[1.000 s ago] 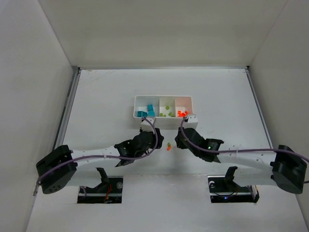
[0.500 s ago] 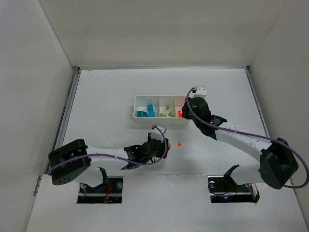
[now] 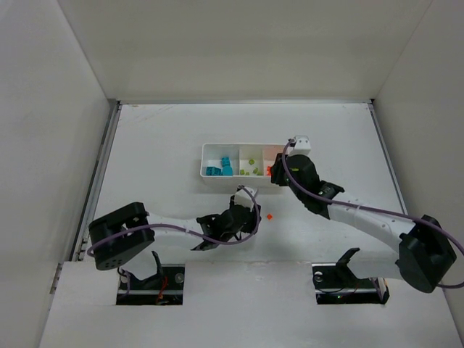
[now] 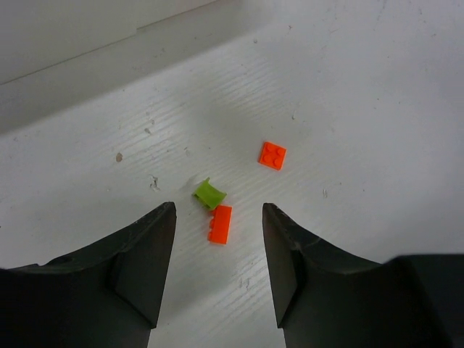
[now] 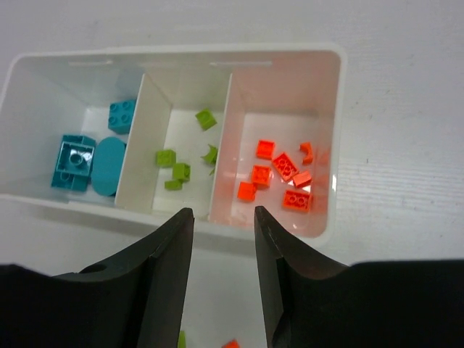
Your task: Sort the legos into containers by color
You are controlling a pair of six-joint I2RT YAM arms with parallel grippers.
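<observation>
since a second ago the right arm [image 3: 362, 214] has been swung from the middle of the counter [image 3: 145, 145] to the right end of the tray [image 3: 206, 172], and the left arm [image 3: 181, 228] has been pushed on toward the loose bricks. the tray is set toward the far edge, with teal legos [image 5: 72, 163] in its left compartment, green legos [image 5: 174, 170] in the middle and orange legos [image 5: 284, 167] in the right. the right end effector [image 5: 223, 217] is held spread and empty over the tray's near wall, by the green-orange divider. the left end effector [image 4: 218, 214] is spread too, nothing pinched, straddling an orange brick [image 4: 220, 223] between the tray and the near edge. the brick's long axis runs along the jaws' reach, so its short width is offered. a green piece [image 4: 209, 193] lies tilted at its far end, touching or nearly so; an orange plate [image 4: 272, 154] lies apart. a pick is judged to be in hand; a lowering and a closing on the orange brick alone are called for.
</observation>
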